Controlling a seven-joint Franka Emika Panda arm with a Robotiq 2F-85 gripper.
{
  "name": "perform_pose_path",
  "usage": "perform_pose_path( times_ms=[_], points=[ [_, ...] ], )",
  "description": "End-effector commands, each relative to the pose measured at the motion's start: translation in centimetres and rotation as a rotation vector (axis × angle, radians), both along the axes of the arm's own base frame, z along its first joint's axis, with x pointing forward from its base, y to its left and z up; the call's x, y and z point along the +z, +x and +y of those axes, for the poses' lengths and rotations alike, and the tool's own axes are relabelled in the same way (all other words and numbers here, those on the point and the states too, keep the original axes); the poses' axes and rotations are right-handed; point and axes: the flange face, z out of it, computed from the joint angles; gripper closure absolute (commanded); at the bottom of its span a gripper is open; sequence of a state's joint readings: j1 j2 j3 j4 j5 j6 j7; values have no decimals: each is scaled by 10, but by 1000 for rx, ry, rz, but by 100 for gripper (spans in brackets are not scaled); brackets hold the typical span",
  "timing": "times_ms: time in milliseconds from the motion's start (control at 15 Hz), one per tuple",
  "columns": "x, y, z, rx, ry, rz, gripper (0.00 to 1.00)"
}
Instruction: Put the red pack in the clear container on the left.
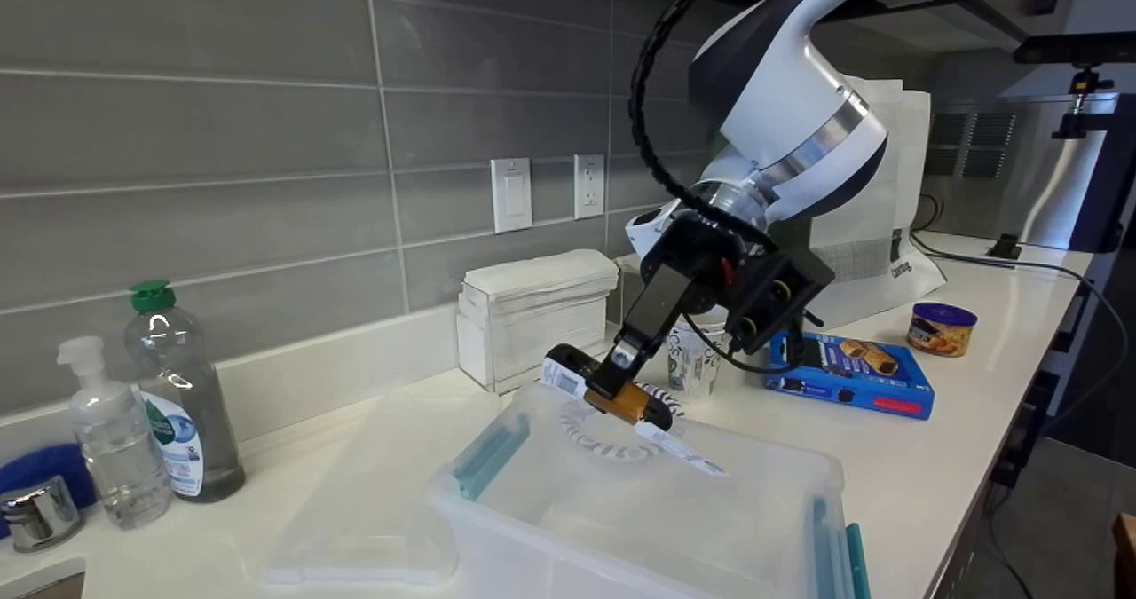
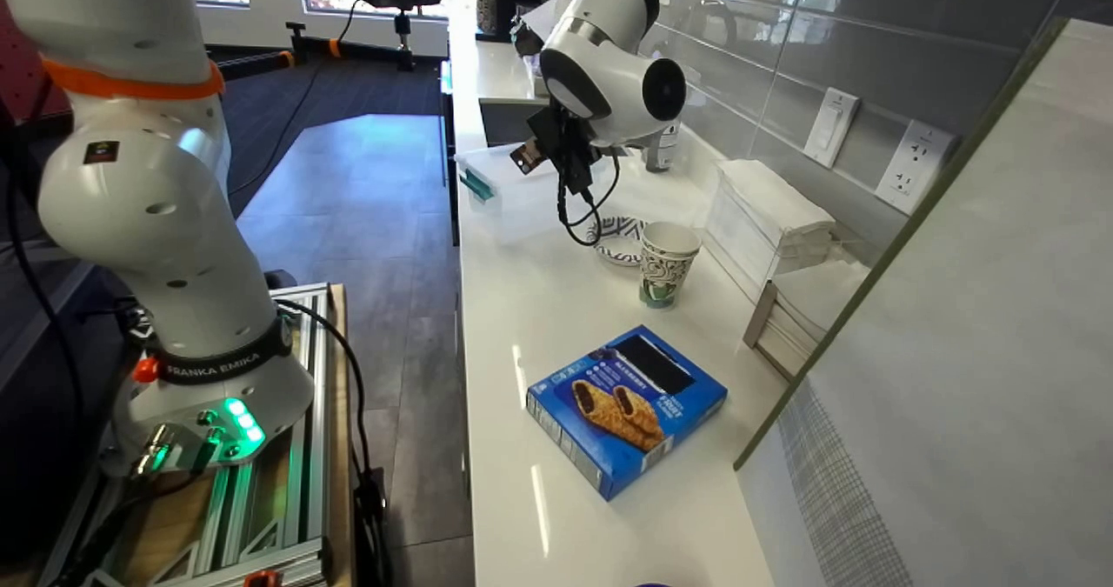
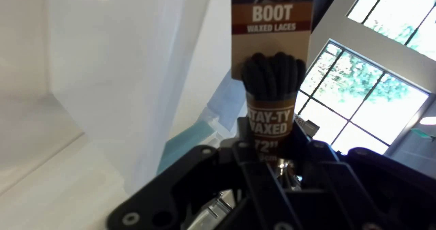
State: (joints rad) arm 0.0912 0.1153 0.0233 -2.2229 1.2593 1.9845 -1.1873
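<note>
My gripper (image 1: 612,382) is shut on a pack of boot laces (image 1: 626,401), a brown and tan card with dark laces and a brown paper band. No plainly red pack shows; the pack has only dark red stripes in the wrist view (image 3: 272,39). The fingers grip its banded end in the wrist view (image 3: 271,129). A clear container (image 1: 550,563) with teal latches stands open on the counter. In both exterior views the pack (image 2: 525,157) appears held over the container (image 2: 530,200), tilted; its exact height is hard to tell.
A clear flat lid (image 1: 373,501) lies beside the container. Soap bottles (image 1: 182,404) stand by the wall. A napkin stack (image 1: 541,315), a paper cup (image 2: 668,265), a patterned bowl (image 2: 619,248), a blue box (image 2: 626,404) and a purple-lidded can (image 1: 941,329) are on the counter.
</note>
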Motion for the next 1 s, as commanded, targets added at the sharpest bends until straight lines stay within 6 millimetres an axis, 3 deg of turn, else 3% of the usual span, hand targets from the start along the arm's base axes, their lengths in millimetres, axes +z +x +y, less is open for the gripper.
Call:
perform_pose_path(
  times_ms=[0,133,333,467,733,933],
  points=[
    [-14,10,10,-30,-53,5,47],
    [-4,5,20,0,-19,23,40],
    [23,-6,32,55,-25,46,18],
    [44,-15,31,73,-135,19,2],
    [79,-34,8,109,-352,-23,0],
    [117,-56,-9,113,-498,-89,0]
  ],
)
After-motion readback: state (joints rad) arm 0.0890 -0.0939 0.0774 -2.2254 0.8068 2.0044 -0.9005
